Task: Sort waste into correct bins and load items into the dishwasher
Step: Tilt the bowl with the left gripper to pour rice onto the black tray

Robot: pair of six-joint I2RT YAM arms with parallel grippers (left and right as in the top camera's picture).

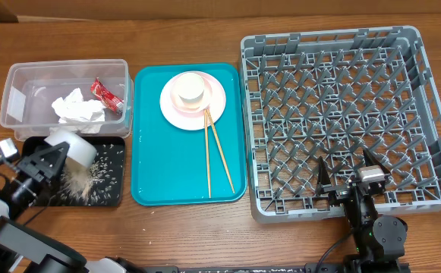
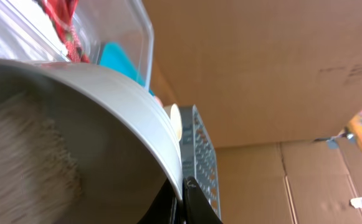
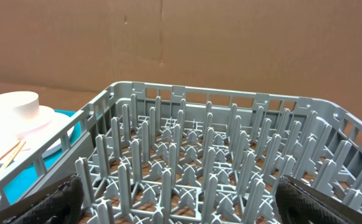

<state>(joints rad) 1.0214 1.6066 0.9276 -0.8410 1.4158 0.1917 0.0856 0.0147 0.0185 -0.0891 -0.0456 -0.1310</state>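
From overhead, your left gripper (image 1: 55,155) pinches a tilted bowl (image 1: 74,148) over the black tray (image 1: 118,195), where rice (image 1: 102,171) lies scattered. Just behind that tray sits the tub (image 1: 9,95), holding the napkin (image 1: 76,108) and the wrapper (image 1: 106,95). On the teal tray (image 1: 152,167) the plate (image 1: 216,105) carries the cup (image 1: 190,89), and the chopsticks (image 1: 209,159) run from the plate's rim toward you. Your right gripper (image 1: 344,171) hangs spread wide over the near edge of the rack (image 1: 254,121). In the left wrist view the bowl's rim fills the lower left of the picture, with a dark finger (image 2: 190,200) against its lower edge and blurred rice inside. The tub and wrapper show at top left, the rack beyond. In the right wrist view both fingers (image 3: 56,199) sit far apart at the bottom corners with nothing between them. The rack's pegs are ahead, and the plate, cup and chopsticks are off to the left.
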